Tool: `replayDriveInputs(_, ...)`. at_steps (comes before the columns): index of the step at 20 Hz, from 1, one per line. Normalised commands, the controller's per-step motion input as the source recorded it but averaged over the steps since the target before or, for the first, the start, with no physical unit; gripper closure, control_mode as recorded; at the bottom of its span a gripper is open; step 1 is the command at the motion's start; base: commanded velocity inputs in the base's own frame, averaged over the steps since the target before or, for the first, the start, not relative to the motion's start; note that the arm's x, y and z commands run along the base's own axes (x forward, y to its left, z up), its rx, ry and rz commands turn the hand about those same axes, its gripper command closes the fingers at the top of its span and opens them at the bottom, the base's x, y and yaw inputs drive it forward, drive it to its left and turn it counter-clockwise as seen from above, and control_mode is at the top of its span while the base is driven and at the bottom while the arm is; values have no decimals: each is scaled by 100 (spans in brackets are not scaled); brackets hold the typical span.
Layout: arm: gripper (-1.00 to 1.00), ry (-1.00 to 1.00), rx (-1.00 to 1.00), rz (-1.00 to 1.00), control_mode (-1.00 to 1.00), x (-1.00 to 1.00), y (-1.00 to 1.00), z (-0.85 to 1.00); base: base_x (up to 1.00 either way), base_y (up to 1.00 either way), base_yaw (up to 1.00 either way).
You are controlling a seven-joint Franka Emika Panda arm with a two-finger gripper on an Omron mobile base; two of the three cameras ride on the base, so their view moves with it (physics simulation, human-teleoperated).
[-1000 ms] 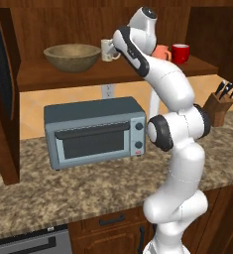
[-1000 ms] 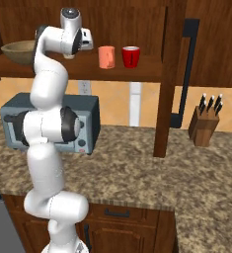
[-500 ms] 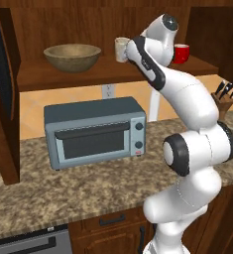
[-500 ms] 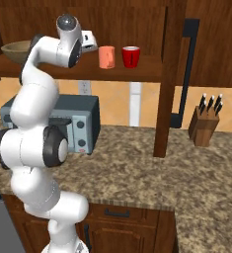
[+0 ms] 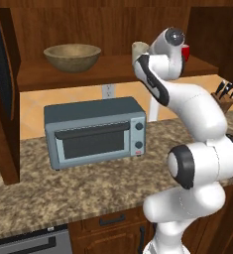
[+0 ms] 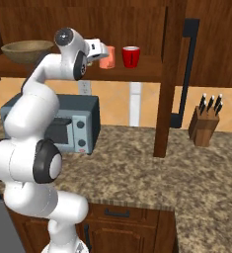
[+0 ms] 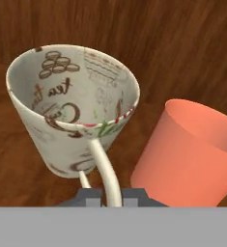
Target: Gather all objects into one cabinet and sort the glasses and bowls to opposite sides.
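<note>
My gripper [image 7: 107,195] is shut on the thin handle of the cream mug [image 7: 74,106], which has printed writing inside and tilts away from the hand. The salmon-orange mug [image 7: 187,149] stands close beside it on the dark wooden cabinet shelf [image 5: 113,67]. From the left base view the cream mug [image 5: 139,49] shows just left of my wrist, and the red mug [image 5: 185,52] peeks out behind it. On the shelf's left end sits the wide tan bowl [image 5: 72,55]. The right base view shows the bowl [image 6: 26,51], salmon mug [image 6: 107,58] and red mug [image 6: 131,56] in a row.
A grey-blue toaster oven [image 5: 95,131] stands on the granite counter below the shelf. A knife block [image 6: 205,123] sits at the right. The cabinet's side post [image 6: 164,79] and an open door with a black handle [image 6: 186,74] stand right of the mugs.
The arm has swung right along the shelf with the cream mug, from near the bowl to beside the salmon mug. The other mugs and the bowl have not moved.
</note>
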Motion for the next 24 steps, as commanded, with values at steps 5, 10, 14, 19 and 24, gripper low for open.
replayDriveInputs(5, -100, 6, -8, -13, -100, 0, 0, 1, 0, 0, 0)
replayDriveInputs(10, -100, 6, 0, -7, -100, -1, 0, 26, 0, 0, 0)
replayDriveInputs(14, -100, 3, 0, 0, -100, -23, -2, 35, 0, 0, 0)
replayDriveInputs(19, -100, 7, 5, 0, -100, -97, -1, 7, 0, 0, 0)
replayDriveInputs(24, -100, 17, 3, 0, -100, -100, 0, -19, 0, 0, 0)
